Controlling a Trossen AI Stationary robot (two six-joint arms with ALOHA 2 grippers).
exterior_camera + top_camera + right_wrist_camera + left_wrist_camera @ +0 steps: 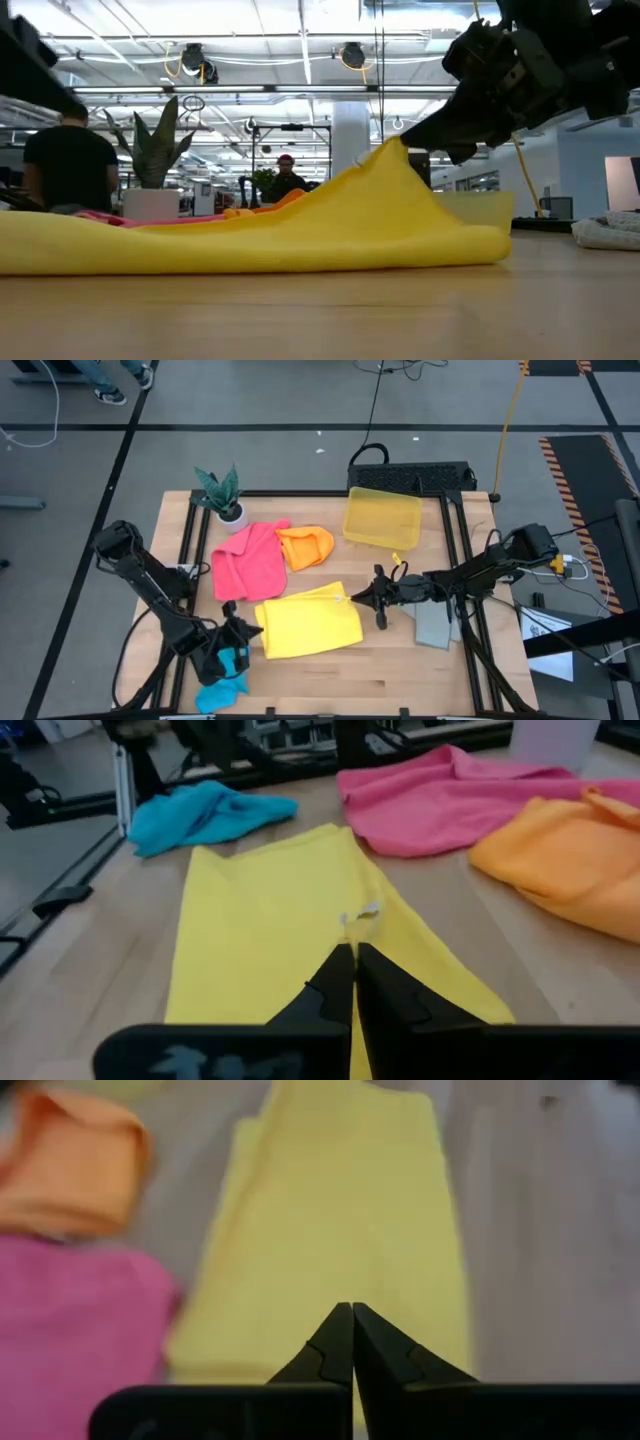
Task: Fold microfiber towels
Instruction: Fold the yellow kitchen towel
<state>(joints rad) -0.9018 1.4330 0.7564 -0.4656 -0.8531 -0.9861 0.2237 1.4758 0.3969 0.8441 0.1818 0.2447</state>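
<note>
The yellow towel (pixel 305 622) lies spread mid-table, its far right corner raised in my shut right gripper (pixel 352 598). My left gripper (pixel 243 632), shut, stands at the yellow towel's left edge (pixel 215 1350), just above the blue towel (pixel 222 685) bunched at the near edge. The pink towel (pixel 248 558) and the orange towel (pixel 305 546) lie crumpled side by side farther back. The grey towel (pixel 437 625) lies on the table under my right arm. My right gripper pinches the yellow towel's far right corner (pixel 345 932) between its two fingers, close to a small white tag. The fingers come from the table's right, slanting slightly down. That corner (pixel 392 152) is lifted into a peak; the rest lies on the table. My left gripper does not touch the yellow towel.
A translucent yellow bin (pixel 382 517) stands at the back, right of centre. A potted plant (pixel 225 495) stands at the far left corner. Bare wood shows along the near edge right of the yellow towel. People stand in the room beyond the table.
</note>
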